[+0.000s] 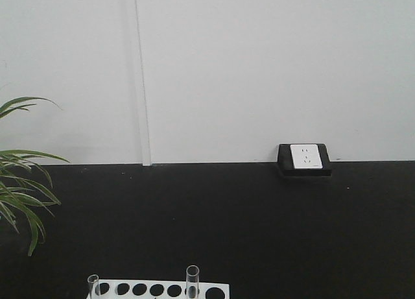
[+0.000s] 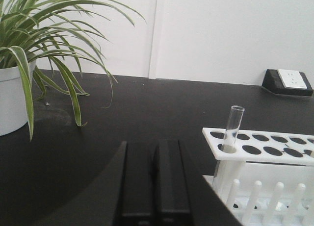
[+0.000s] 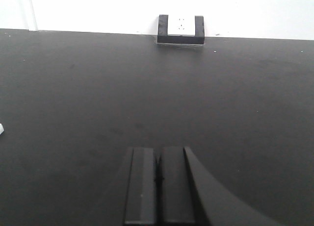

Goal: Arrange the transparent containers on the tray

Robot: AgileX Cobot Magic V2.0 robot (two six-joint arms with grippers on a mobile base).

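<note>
No readable text, labels or numbers; white socket plate (image 1: 307,155) shows only slot holes.

A black bench (image 1: 227,227) runs back to a white wall (image 1: 259,65). On the left stands a green plant (image 2: 49,30) with long thin leaves, in a white pot (image 2: 11,101). A white rack (image 2: 235,142) with round holes sits near the front. At the back, by the wall, a white socket (image 1: 306,156) sits in a black block. A thin white strip (image 1: 141,78) goes up the wall.

Rack (image 1: 159,290) and tubes (image 1: 192,279) partly beyond bottom edge
</note>
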